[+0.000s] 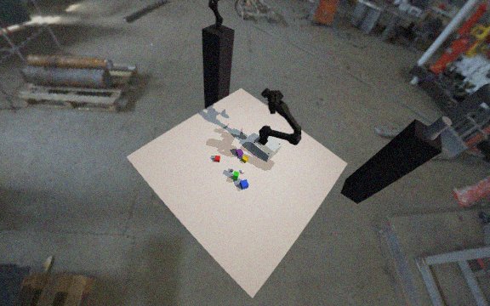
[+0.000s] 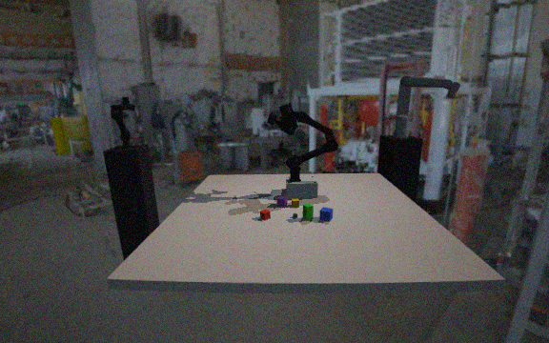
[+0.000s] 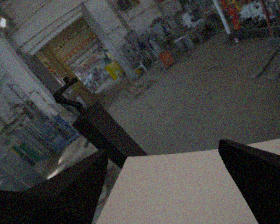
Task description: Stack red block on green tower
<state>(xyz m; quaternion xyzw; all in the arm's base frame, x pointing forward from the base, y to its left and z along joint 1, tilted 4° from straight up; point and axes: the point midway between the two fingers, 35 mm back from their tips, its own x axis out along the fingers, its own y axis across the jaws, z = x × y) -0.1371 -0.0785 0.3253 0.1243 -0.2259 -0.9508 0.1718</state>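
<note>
The red block (image 1: 217,158) (image 2: 265,214) lies on the pale table (image 1: 245,238) (image 2: 303,257) (image 3: 171,209), to the left of the other blocks. The green tower (image 1: 236,174) (image 2: 308,211) stands upright near the middle, taller than one block. My gripper (image 1: 267,93) (image 2: 274,120) (image 3: 164,151) is open and empty, raised high above the arm's base, far from both. In the wrist view only the two dark fingers, the table's far corner and the hall show; no block is in it.
A blue block (image 1: 243,184) (image 2: 326,213) sits right beside the green tower. A purple block (image 1: 239,152) (image 2: 281,201) and a yellow block (image 1: 245,159) (image 2: 295,203) lie near the arm's base (image 1: 264,150) (image 2: 300,190). Two tall black pillars (image 1: 217,64) (image 1: 391,163) stand off the table's edges.
</note>
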